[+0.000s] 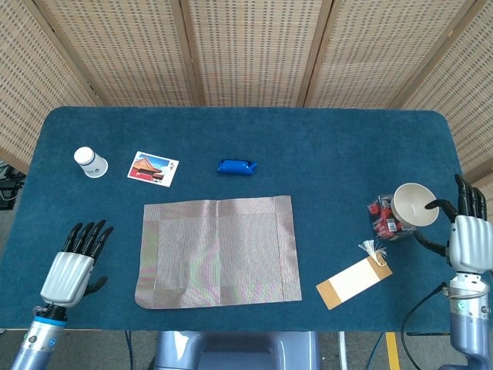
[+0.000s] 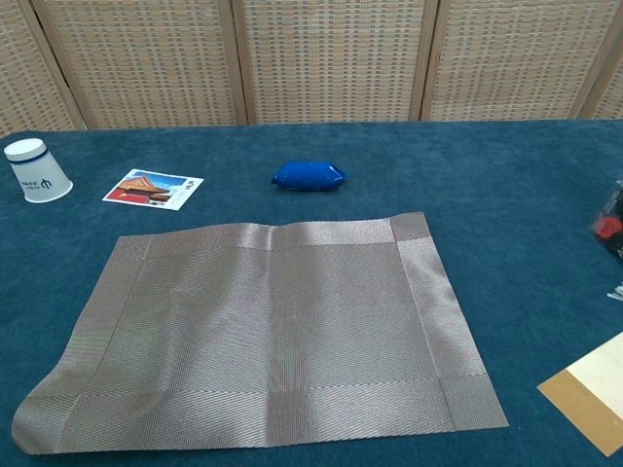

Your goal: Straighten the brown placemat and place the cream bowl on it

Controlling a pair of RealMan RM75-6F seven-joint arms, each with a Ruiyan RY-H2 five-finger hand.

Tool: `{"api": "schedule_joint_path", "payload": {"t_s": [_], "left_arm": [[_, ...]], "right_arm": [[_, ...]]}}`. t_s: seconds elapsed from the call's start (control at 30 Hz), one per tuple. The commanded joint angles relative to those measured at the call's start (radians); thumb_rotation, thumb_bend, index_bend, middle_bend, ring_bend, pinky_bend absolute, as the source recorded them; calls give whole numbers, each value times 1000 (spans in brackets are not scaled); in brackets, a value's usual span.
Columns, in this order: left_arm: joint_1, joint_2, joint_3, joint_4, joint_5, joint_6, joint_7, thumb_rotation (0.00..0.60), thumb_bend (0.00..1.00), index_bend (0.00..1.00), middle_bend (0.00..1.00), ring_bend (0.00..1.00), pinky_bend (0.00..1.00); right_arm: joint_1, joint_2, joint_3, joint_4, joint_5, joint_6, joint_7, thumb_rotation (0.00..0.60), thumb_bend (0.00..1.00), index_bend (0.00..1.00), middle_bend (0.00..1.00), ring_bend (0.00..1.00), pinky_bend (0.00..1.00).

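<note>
I see the brown placemat (image 1: 217, 251) flat on the table (image 1: 323, 146), long axis left to right. My left hand (image 1: 71, 267) hovers beside it, fingers apart, holding nothing. Only the head view shows my right hand (image 1: 464, 233) beside the cream bowl (image 1: 414, 205) at the table's right edge.

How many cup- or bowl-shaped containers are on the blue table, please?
2: an upside-down white paper cup at the far left, and a cream bowl near the right edge, beside the right hand. None seem hidden.
</note>
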Motion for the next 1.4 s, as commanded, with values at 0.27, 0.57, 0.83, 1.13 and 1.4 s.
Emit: {"api": "schedule_joint_path", "payload": {"t_s": [0.27,0.57,0.83,1.13,1.4], "left_arm": [[-3,15,-46,-55,-2,-5,-3,600,138,0,0,0,0],[18,39,-72,-66,3,17,-24,600,138,0,0,0,0],[28,55,-82,-76,12,22,-48,600,141,0,0,0,0],[35,50,-96,-76,10,15,-55,600,176,2,0,0,0],[39,44,-103,-70,13,6,-58,600,177,12,0,0,0]], "right_arm": [[61,-54,13,82,146,-159,-54,600,212,421,0,0,0],[78,-111,13,160,192,-193,-64,600,215,392,0,0,0],[91,-128,21,193,217,-212,-76,600,232,398,0,0,0],[118,-154,28,255,248,-263,-81,600,250,446,0,0,0],[137,-177,31,287,259,-290,-81,600,369,483,0,0,0]]}}
